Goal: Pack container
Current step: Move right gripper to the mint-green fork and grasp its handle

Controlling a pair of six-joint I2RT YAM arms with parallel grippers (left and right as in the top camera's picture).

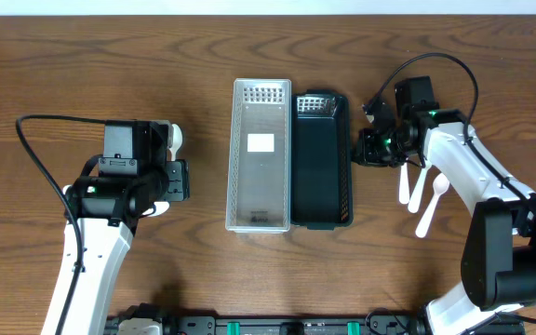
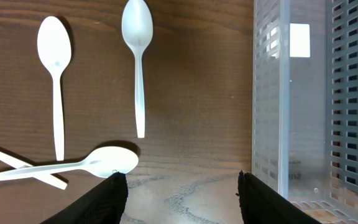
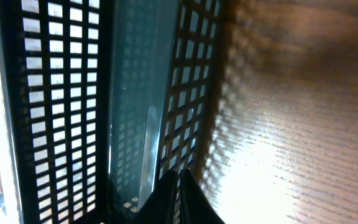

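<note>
A clear perforated container (image 1: 261, 154) stands at the table's middle, and a black perforated container (image 1: 322, 158) touches its right side. My right gripper (image 1: 359, 149) is at the black container's right wall; in the right wrist view its fingers (image 3: 178, 179) are pinched together on that lattice wall (image 3: 194, 93). My left gripper (image 1: 180, 180) is open and empty left of the clear container. In the left wrist view its fingers (image 2: 182, 193) hover over bare wood, with several white plastic spoons (image 2: 138, 50) just ahead and the clear container (image 2: 291, 93) to the right.
More white spoons (image 1: 426, 200) lie on the table under the right arm. One spoon bowl (image 1: 175, 138) shows beside the left wrist. A spoon (image 2: 98, 163) lies right at the left finger's tip. Cables run from both arms.
</note>
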